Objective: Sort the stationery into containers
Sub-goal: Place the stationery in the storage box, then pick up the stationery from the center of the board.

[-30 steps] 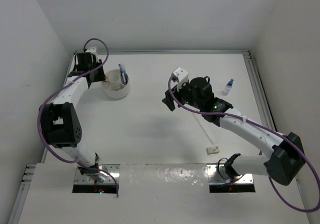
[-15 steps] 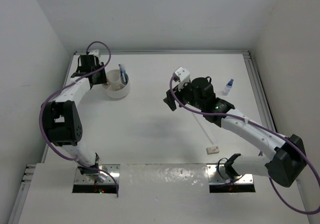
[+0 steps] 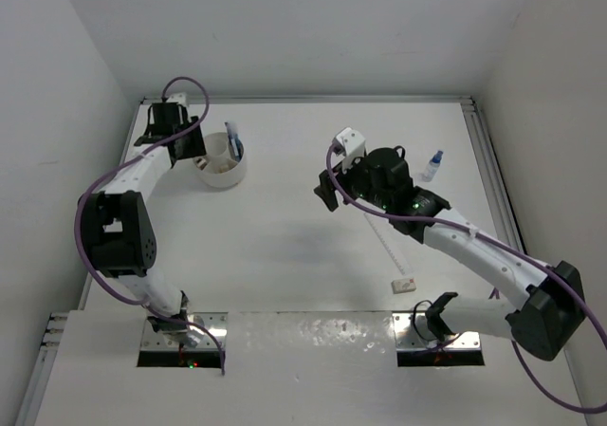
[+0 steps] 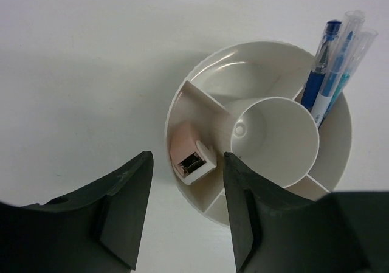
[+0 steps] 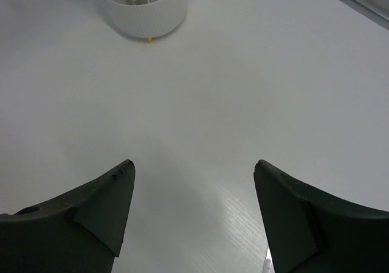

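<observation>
– Left gripper (image 4: 186, 163) is about half open, still opening, and holds nothing. It hangs over the edge of the tub (image 4: 182, 90), and over the last second it has drifted only slightly.

– So its drop is done?

– I'd judge so. Two erasers (image 4: 191, 157), a pink one with a white one touching it, lie in the side compartment right below the fingers. Pens (image 4: 328, 60) stand in the compartment across the middle cup.

– And the other arm?

– Right gripper (image 5: 194, 163) is wide open and empty, high over bare table (image 3: 275, 246), with the tub far ahead of it. That arm has shifted a little to its right in the last second, away from the tub. It reads to me as turning toward the next pick.

– What is still out?

– Bottle (image 3: 432, 165) near the right rail, ruler (image 3: 387, 244) flat on the table and partly hidden under the right arm, and a white eraser (image 3: 405, 283) just past the ruler's near end. All are well apart from the tub.

– Anything in the way?

– The left arm sits at the tub, so a delivery from the right could crowd it. The ruler is thin and flat, likely awkward to lift. A small yellow speck shows at the tub's base; I cannot tell what it is.
</observation>
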{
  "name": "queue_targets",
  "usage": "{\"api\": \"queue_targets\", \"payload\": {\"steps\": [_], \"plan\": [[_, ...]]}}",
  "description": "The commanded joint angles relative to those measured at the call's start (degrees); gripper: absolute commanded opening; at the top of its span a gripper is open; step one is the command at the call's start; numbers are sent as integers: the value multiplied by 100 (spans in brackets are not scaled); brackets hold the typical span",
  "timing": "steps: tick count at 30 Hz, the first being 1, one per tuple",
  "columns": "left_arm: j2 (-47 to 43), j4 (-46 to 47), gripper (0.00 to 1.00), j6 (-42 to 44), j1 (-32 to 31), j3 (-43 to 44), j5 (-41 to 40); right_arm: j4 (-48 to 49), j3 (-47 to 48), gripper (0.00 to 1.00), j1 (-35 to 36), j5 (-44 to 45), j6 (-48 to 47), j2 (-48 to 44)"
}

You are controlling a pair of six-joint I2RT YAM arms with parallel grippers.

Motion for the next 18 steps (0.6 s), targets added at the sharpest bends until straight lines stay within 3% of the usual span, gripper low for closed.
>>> {"api": "queue_targets", "payload": {"steps": [1, 5, 9, 14, 18], "plan": [[-56, -14, 48, -154, -61, 458, 27, -320, 252, 78, -143, 226, 359, -230], [-222, -349, 49, -260, -87, 888, 332, -1197, 323, 79, -555, 594, 1114, -510], [-644, -166, 44, 527, -604, 969, 685, -2094, 383, 83, -1047, 1682, 2028, -827], [-1654, 362, 39, 1882, -2080, 231, 1633, -3562, 551, 86, -2145, 2353, 2970, -1038], [-1683, -48, 50, 2552, -3556, -148, 2031, -3696, 498, 88, -3200, 2054, 3164, -1442]]}}
